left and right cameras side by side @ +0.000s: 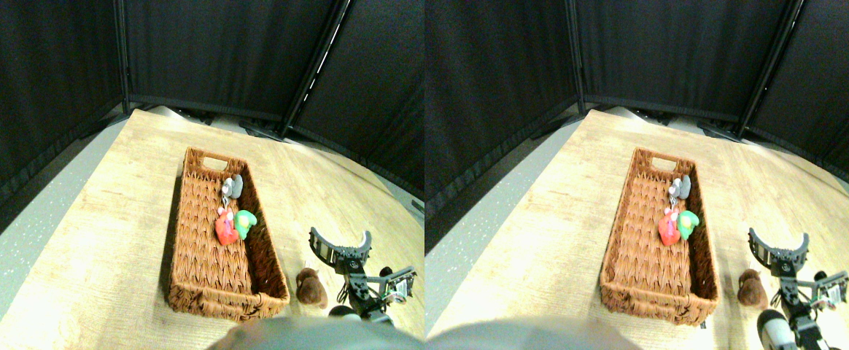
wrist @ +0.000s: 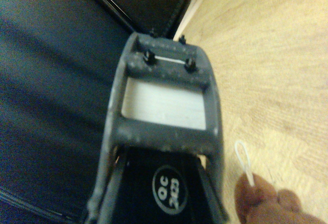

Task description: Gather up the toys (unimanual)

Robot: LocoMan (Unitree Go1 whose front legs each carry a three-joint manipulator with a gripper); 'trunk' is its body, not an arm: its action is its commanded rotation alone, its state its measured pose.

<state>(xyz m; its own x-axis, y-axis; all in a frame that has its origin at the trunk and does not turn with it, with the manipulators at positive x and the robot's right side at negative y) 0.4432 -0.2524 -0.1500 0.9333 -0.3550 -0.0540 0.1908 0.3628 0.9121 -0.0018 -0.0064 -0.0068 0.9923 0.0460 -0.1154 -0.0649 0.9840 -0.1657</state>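
No text, label, brand or sign can be read on the woven basket (left and right cameras side by side: 209, 240), the toys inside it, the wooden table (left and right cameras side by side: 103, 240) or the dark panels (left and right cameras side by side: 30, 87). No numbers show on them either.

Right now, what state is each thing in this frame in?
Basket: upright on the table, holding three toys.
Grey toy: in the basket.
Red toy: in the basket, touching the green one.
Green toy: in the basket.
Brown toy: on the table, outside the basket.
Right gripper: open, empty.
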